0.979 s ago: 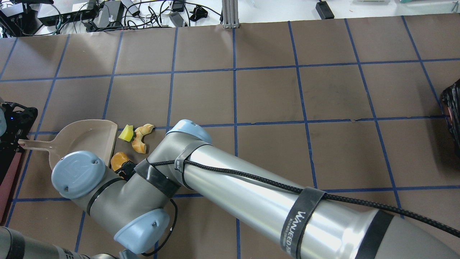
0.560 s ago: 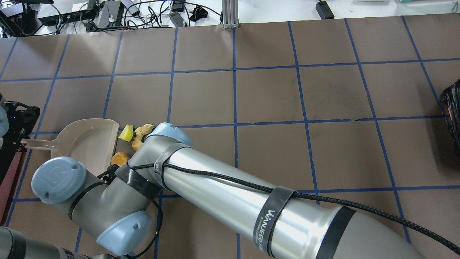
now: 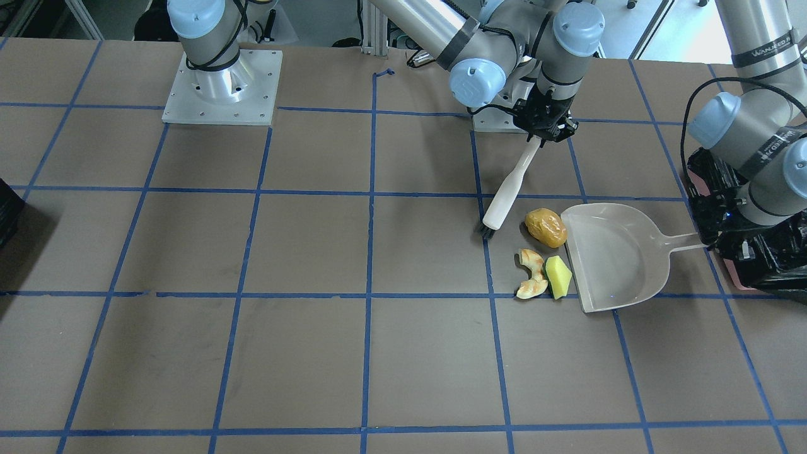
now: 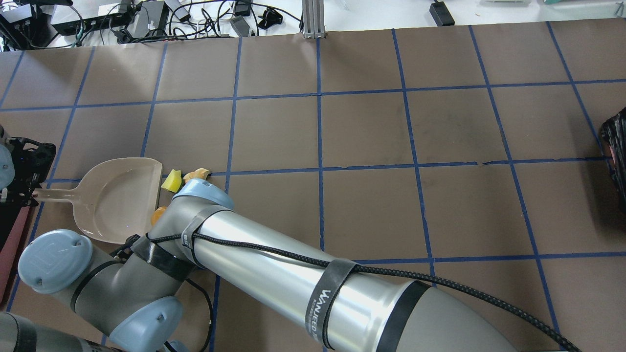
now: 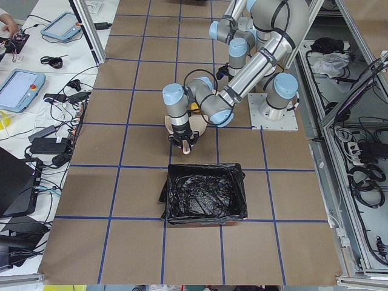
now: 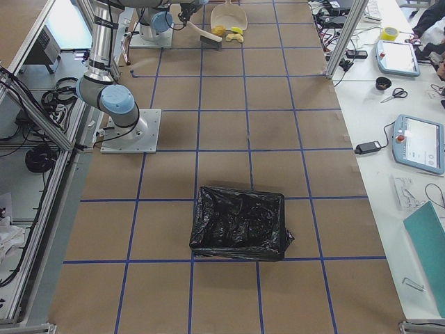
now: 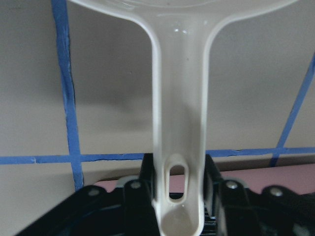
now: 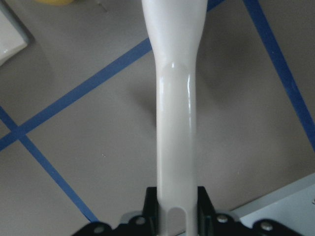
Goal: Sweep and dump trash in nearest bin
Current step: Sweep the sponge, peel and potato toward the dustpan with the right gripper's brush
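Note:
The trash lies just in front of the dustpan's (image 3: 615, 261) open edge: a brown-orange lump (image 3: 546, 227), a pale tan peel (image 3: 531, 273) and a yellow-green wedge (image 3: 558, 276). My left gripper (image 3: 711, 241) is shut on the dustpan handle (image 7: 179, 123). My right gripper (image 3: 543, 129) is shut on a white brush (image 3: 507, 189), shown close up in the right wrist view (image 8: 176, 123). Its bristles (image 3: 487, 231) rest on the table left of the lump. The pink bin with the black bag (image 5: 206, 194) stands behind my left gripper. In the overhead view my right arm hides most of the lump (image 4: 159, 213).
A second bin with a black bag (image 6: 240, 223) stands at the table's other end, far from the scraps. The right arm's base plate (image 3: 220, 82) and the left arm's base sit along the robot's side. Cables and devices lie beyond the far edge (image 4: 146, 19).
My right arm has swung left and toward the robot in the overhead view, covering more of the scraps. The dustpan has shifted slightly away from the robot. The scraps lie where they were.

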Controlling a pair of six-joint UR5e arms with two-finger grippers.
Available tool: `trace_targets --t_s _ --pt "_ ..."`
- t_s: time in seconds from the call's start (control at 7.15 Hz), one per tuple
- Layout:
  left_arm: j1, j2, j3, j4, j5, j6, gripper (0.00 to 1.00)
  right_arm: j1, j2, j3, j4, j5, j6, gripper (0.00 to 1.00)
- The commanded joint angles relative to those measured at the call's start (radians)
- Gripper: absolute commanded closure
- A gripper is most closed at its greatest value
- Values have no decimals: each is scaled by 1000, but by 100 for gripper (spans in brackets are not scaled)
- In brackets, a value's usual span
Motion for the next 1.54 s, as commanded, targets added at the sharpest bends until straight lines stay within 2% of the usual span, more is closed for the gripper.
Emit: trace_targets --t_s 0.0,0.28,0.56,0.84,0.98,1.26,1.4 --pt "0 11 -22 33 0 -2 100 11 12 -7 -8 5 -64 100" --pt "0 11 -22 33 0 -2 100 11 15 -19 -38 10 -142 100" --pt "0 11 -23 33 0 -2 100 11 45 -37 -135 15 -205 100" --pt "0 11 -25 33 -2 -2 100 10 113 -133 -146 15 -263 100" --pt "0 11 -25 33 -2 -2 100 7 133 -169 -146 15 -361 100" --pt "-2 11 -25 33 -2 -2 100 -15 132 -168 -146 16 -696 100" --pt "-2 11 -25 33 -2 -2 100 -24 130 -163 -143 16 -774 100"
